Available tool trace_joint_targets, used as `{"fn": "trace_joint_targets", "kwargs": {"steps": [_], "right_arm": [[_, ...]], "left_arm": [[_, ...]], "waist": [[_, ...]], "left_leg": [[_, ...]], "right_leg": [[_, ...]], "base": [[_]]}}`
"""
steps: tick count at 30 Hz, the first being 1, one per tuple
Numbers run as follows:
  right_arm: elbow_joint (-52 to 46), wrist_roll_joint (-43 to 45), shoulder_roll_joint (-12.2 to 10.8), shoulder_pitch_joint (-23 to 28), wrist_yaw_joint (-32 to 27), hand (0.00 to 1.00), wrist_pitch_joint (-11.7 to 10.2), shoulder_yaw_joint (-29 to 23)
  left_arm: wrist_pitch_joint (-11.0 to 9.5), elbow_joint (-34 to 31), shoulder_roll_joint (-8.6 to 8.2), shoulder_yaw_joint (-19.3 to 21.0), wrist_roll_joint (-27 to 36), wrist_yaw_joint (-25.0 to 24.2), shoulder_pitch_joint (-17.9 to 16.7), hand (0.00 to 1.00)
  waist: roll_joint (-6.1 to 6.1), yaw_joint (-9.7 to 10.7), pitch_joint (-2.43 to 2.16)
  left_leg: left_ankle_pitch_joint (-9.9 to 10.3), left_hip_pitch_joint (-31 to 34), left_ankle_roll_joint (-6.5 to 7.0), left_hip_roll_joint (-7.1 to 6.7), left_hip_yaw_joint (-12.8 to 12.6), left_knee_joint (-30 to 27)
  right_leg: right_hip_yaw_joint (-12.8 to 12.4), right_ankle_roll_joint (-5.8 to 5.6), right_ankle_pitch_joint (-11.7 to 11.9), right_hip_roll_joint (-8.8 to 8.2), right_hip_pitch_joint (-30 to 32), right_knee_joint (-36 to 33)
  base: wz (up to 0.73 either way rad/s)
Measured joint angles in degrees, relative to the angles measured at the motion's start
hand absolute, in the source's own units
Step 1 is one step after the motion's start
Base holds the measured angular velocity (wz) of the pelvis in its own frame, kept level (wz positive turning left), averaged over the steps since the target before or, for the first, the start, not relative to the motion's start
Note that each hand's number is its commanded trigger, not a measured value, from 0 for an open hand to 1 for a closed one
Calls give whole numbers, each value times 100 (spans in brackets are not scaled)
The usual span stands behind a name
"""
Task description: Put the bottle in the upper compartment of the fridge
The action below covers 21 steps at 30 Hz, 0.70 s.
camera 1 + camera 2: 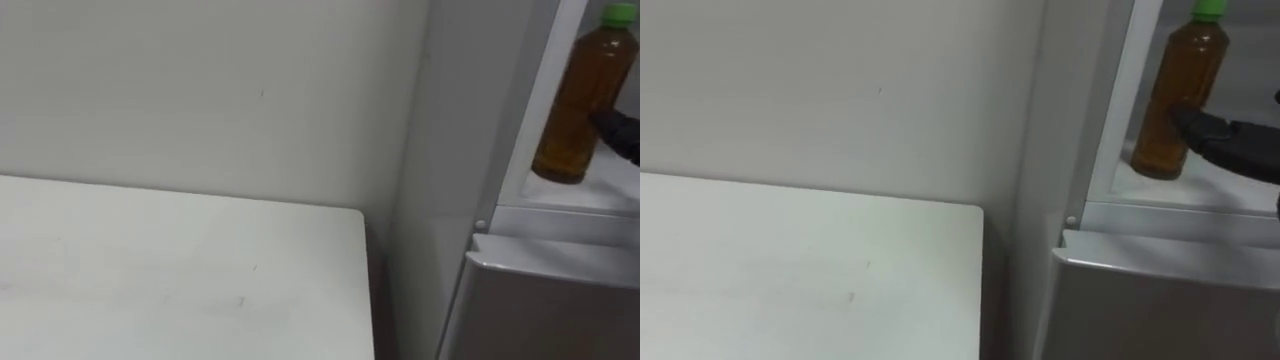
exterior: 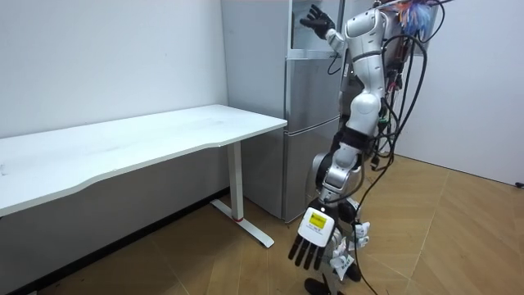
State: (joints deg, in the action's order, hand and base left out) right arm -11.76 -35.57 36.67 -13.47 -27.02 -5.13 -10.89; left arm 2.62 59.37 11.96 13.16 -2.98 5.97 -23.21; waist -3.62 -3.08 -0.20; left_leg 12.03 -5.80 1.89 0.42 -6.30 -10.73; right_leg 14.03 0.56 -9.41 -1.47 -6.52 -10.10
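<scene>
The tea bottle (image 1: 1168,100) stood upright on the upper fridge (image 1: 1124,110) shelf. The right hand (image 1: 1232,142) was spread open, fingertips at the bottle's side and holding nothing. It would best draw straight back without nudging the bottle. The left hand (image 2: 311,243) hung open.

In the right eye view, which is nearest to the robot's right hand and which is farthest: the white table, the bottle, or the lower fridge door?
1. bottle, in the upper fridge, just left of the right hand.
2. lower fridge door, below the hand.
3. white table, far left.
</scene>
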Motion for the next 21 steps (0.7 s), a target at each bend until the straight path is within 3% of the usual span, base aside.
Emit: {"fn": "trace_joint_targets", "kwargs": {"steps": [6,10,14,18,21], "right_arm": [[-793,108,-462,595,-119,0,-180,-303],[-1122,713,-807,1057,-323,0,-314,-428],[-1163,870,-959,1296,-454,0,-534,-442],[-1228,1192,-1017,1827,-643,0,-557,-447],[-1234,1566,-1367,2019,-840,0,-560,-567]], "left_arm": [[-78,66,-62,-16,1,139,-2,0],[-189,130,-120,-39,-7,143,7,0],[-345,252,-124,-44,-10,216,80,0],[-353,351,-127,-41,-12,242,110,0],[-341,557,-132,-55,-1,223,190,0]], "waist": [[32,132,11],[94,165,1],[145,251,-9],[140,264,-1],[145,277,-6]], "left_leg": [[10,15,3,-2,-19,9],[32,20,12,14,-153,0],[34,10,18,12,-221,1],[36,22,21,9,-299,2],[40,50,28,-4,-314,1]], "right_leg": [[-58,0,0,-3,53,-14],[-130,-2,-1,-1,119,-86],[-240,-6,-4,-3,172,-160],[-313,-9,-7,4,261,-166],[-375,-17,-40,3,336,-177]], "base": [[-3],[-17],[-12],[-11],[-8]]}}
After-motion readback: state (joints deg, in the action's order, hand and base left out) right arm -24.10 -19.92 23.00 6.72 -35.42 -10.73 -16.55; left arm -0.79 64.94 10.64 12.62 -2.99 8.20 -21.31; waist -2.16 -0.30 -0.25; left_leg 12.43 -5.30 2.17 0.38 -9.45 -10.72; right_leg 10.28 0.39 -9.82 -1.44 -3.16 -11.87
